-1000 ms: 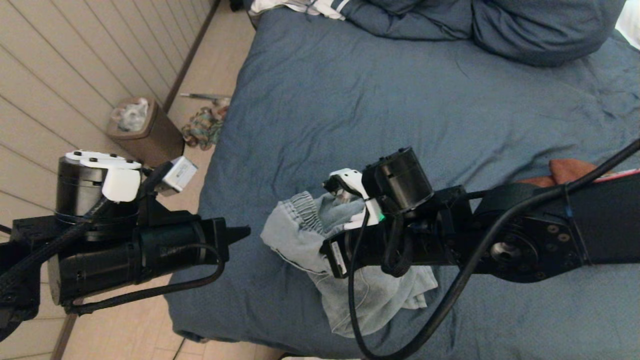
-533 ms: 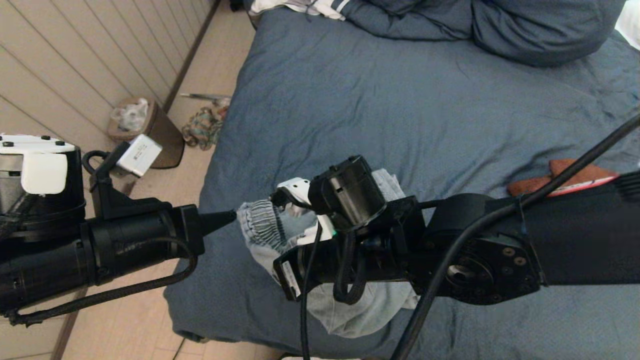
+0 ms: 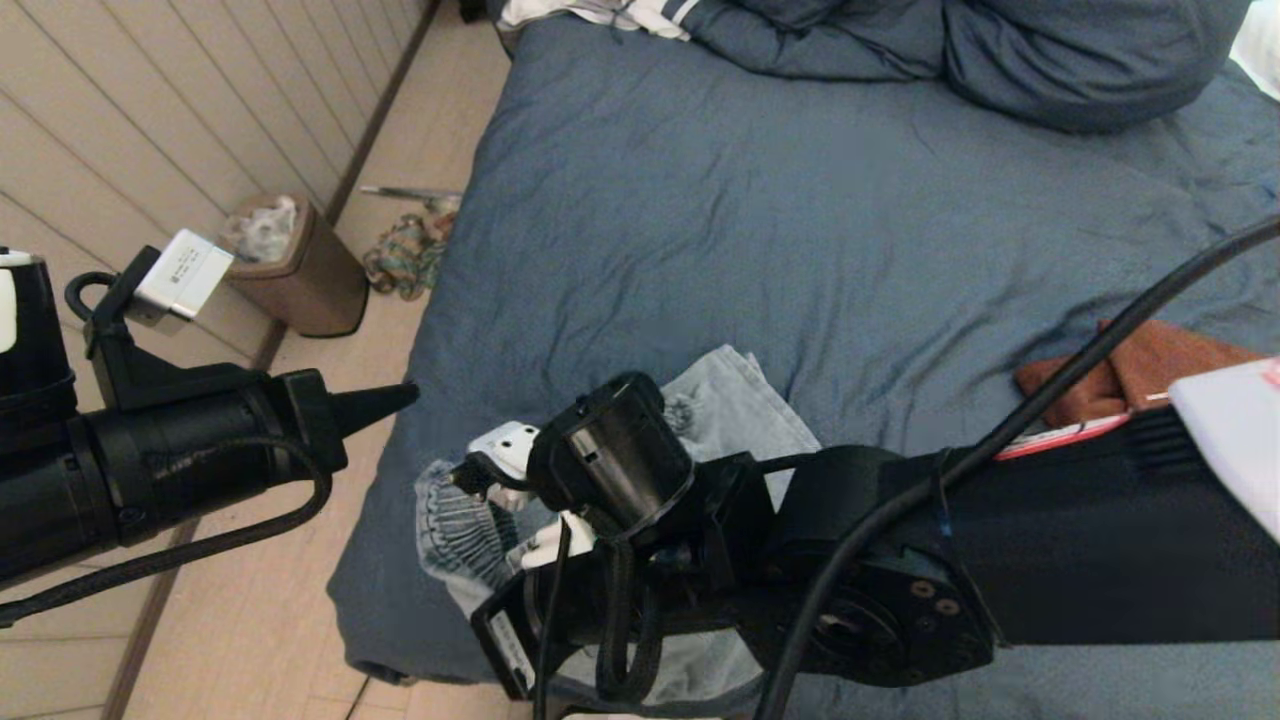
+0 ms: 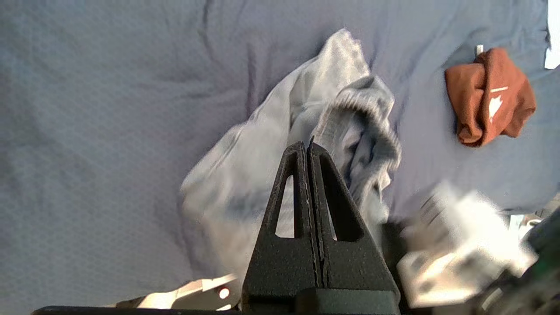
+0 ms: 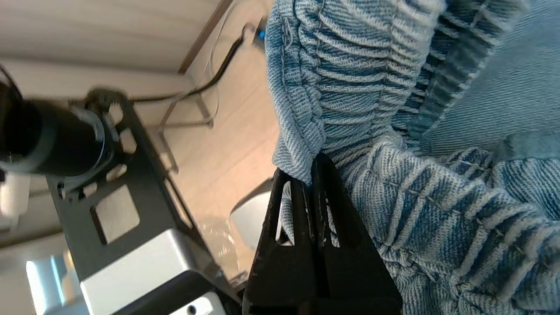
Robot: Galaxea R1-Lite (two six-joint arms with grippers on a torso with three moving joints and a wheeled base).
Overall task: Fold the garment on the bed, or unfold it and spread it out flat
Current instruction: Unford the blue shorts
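On the bed (image 3: 700, 220) lie two garments: light denim shorts (image 3: 735, 400), waistband pinched in the right gripper (image 5: 313, 168), and a rust top (image 3: 1150, 365) beyond them; the left gripper (image 3: 405, 395), beside the shorts, is closed on nothing.

Soft, even daylight fills the head view, leaving only shallow shadows in the wrinkles of the bed (image 3: 700, 200) and no glare. In the left wrist view the light is dimmer and bluish, the pale denim garment (image 4: 271, 175) is smeared, and a white part of the other arm (image 4: 455, 245) is heavily motion-blurred. The right wrist view is bright and crisp on the denim weave (image 5: 393, 109), while the black arm (image 5: 48, 135) beside it is blurred.
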